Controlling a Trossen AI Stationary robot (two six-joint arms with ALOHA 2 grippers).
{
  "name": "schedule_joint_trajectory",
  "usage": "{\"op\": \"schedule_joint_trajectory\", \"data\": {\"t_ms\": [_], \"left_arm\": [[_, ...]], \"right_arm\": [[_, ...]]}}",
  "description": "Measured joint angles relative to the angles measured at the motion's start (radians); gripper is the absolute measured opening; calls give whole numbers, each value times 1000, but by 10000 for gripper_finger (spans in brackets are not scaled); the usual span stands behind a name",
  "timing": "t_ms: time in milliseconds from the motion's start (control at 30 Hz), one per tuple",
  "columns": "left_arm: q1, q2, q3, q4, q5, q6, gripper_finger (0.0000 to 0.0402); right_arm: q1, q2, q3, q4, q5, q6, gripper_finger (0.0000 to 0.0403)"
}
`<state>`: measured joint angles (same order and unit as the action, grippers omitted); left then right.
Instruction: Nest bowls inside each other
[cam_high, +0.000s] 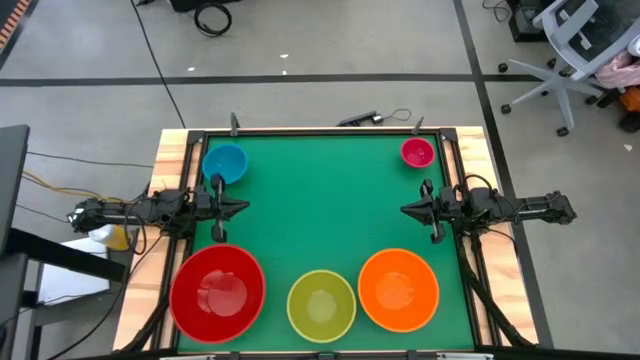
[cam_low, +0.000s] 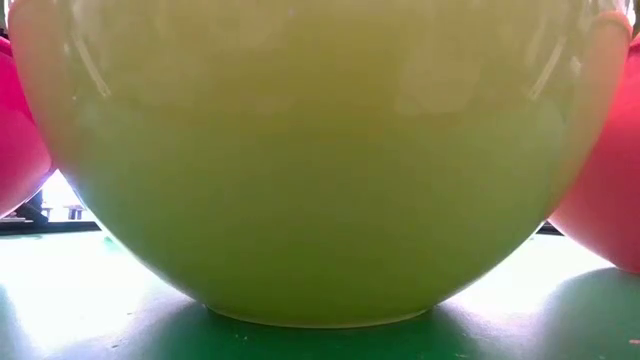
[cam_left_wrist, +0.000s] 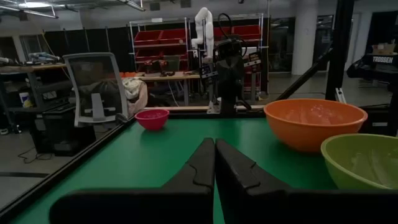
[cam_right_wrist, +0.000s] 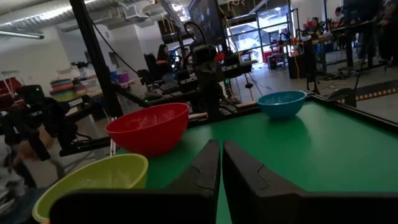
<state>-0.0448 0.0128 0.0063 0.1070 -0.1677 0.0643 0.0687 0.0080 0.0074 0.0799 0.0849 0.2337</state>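
Note:
Five bowls stand apart, upright on their bases on the green table. The red bowl (cam_high: 218, 292), the yellow-green bowl (cam_high: 321, 305) and the orange bowl (cam_high: 398, 290) line the near edge. The blue bowl (cam_high: 225, 164) is at the far left, the magenta-pink bowl (cam_high: 417, 152) at the far right. My left gripper (cam_high: 244, 207) is shut and level at the left edge, just near of the blue bowl. My right gripper (cam_high: 405, 210) is shut and level at the right edge. Neither touches a bowl. In the low view the yellow-green bowl (cam_low: 320, 160) fills the picture.
A wooden frame (cam_high: 170, 160) borders the green mat. Green surface lies bare in the middle between the two grippers. Beyond the table are an office chair (cam_high: 570, 50), cables on the floor, shelves and workbenches; people show far off in the right wrist view.

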Motion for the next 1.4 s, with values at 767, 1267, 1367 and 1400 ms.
{"op": "schedule_joint_trajectory", "data": {"t_ms": [767, 1267, 1367, 1400], "left_arm": [[0, 0, 0, 82, -7, 7, 14], [3, 7, 0, 77, -36, -69, 14], [3, 10, 0, 78, -84, -69, 14], [3, 12, 0, 85, -93, -72, 14]], "right_arm": [[-7, 0, -1, 176, 356, -61, 25], [-37, 89, 0, 7, 310, 183, 27], [-36, 182, 1, 23, 139, 313, 40], [-29, 214, 8, 71, 78, 333, 47]]}}
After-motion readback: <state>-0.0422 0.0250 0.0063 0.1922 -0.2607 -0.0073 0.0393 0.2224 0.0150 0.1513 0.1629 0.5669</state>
